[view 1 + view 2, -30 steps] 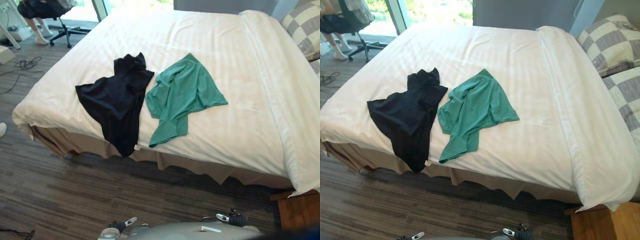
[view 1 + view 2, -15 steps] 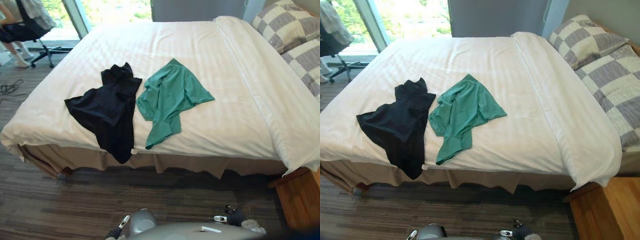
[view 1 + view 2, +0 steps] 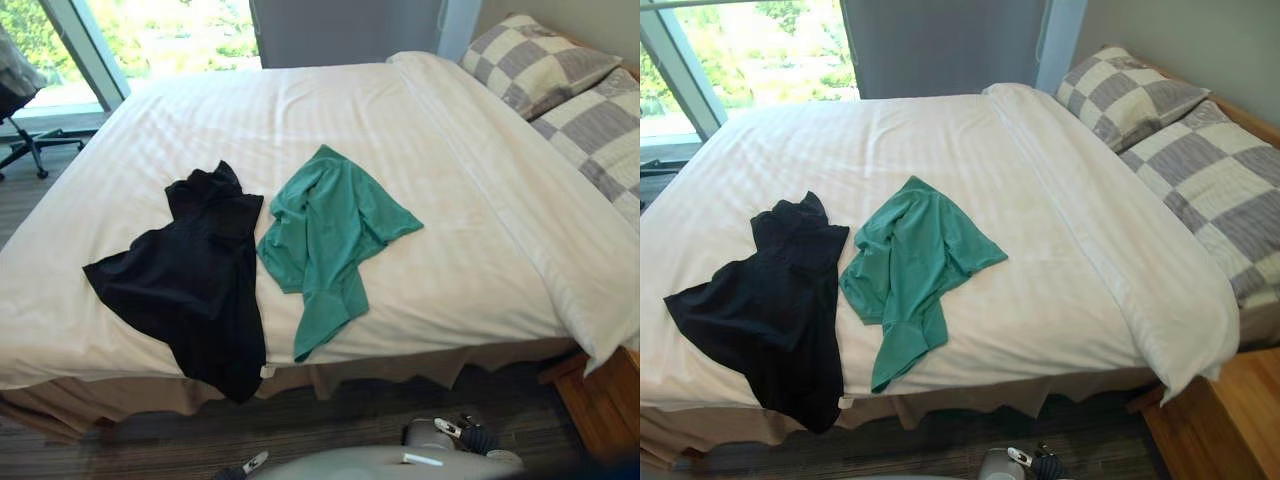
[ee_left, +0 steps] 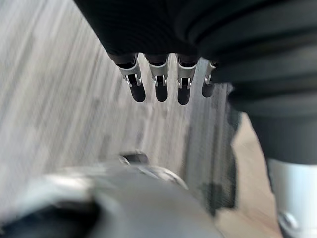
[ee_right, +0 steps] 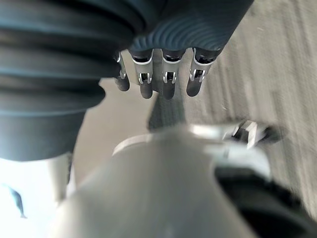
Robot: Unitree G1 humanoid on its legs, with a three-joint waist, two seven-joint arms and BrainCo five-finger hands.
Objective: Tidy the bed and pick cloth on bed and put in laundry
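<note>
Black cloth (image 3: pixel 195 285) and green cloth (image 3: pixel 330 225) are laid touching near the bed (image 3: pixel 450 250) foot edge. Left hand (image 4: pixel 158 29) and right hand (image 5: pixel 168 29) are hung low, fingers (image 4: pixel 137 91) straight, nothing held. The black cloth's overhanging hem is probably best gathered first.

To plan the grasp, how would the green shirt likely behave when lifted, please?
The green shirt lies rumpled and folded, so it is likely floppy and light. Its lower end nears the edge of the bed, so a push may slide it off.
</note>
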